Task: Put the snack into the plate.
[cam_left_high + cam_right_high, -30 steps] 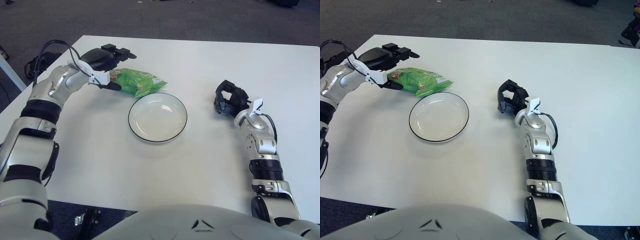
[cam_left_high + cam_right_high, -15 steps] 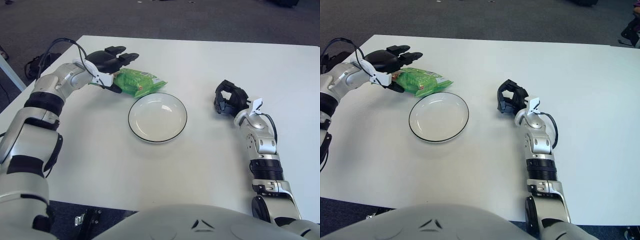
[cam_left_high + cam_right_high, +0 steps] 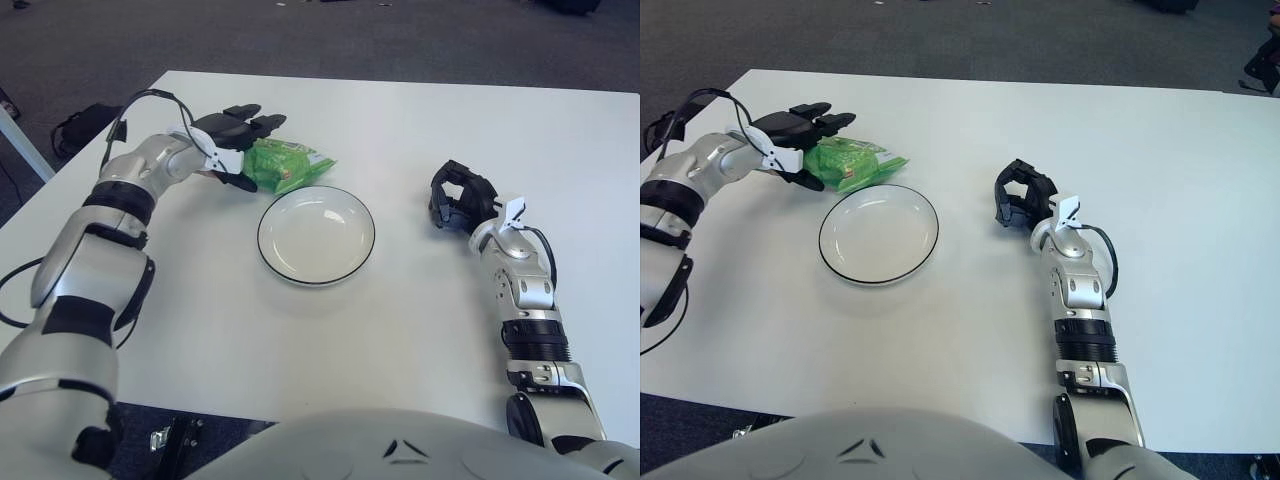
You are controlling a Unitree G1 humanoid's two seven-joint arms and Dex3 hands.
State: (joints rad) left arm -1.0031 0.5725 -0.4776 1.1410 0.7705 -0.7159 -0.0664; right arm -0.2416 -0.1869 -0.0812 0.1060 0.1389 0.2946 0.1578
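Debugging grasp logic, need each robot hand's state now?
Left robot hand: fully open at the green snack bag, not gripping it.
Right robot hand: curled, holding nothing, right of the plate.

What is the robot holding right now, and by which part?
The left hand is open at the green snack bag's left end, not gripping it; the right hand holds nothing.

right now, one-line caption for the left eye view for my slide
Left hand open at green snack bag beside empty plate; right hand idle.

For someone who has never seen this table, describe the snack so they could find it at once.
On the white table, find the round white plate with a dark rim. Just beyond its far-left edge lies the snack, a crinkly bright green packet at the left hand: the only green thing there.
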